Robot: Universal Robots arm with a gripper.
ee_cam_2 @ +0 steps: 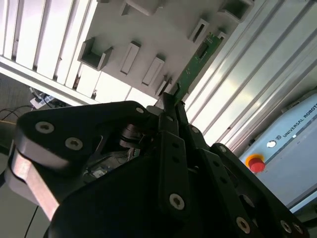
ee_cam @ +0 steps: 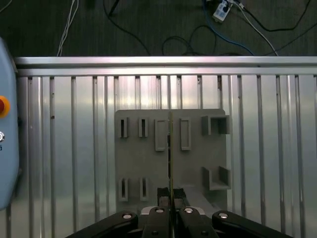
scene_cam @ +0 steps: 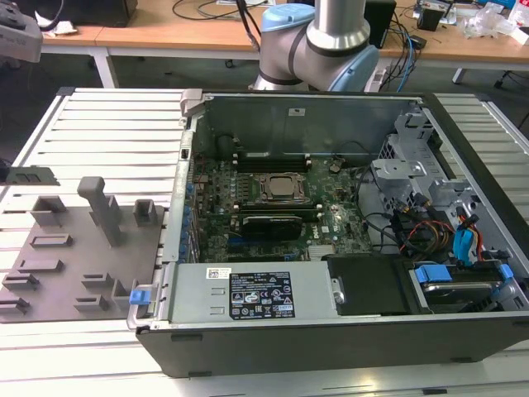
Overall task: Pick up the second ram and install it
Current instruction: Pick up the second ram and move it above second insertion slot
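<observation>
Claw [ee_cam_2: 173, 99] is pinched narrow on the second ram [ee_cam_2: 198, 60]. It grips near the middle, and the green stick pokes out on each side of the fingertips. It looks clear of the grey holder plate [ee_cam_2: 163, 29], which lies beyond the claw on the slatted desk [ee_cam: 74, 148].

How I'd handle the carry:
- The middle is in the pads and there is a free length on each side. A knock on a free end would likely twist it in the grip, so go slow and avoid side loads.
- Stick should stay square across the claw, so the wrist angle sets the stick angle.
- It needs squaring to a slot on the motherboard [scene_cam: 273, 198] before any push. I can't tell which side the notch is on.

Orientation: the long axis runs crosswise to the fingers. The free ends point out sideways from the claw. In the first wrist view the ram [ee_cam: 170, 148] is edge-on in the claw [ee_cam: 170, 197], a thin line with its flat faces toward the pads.
</observation>
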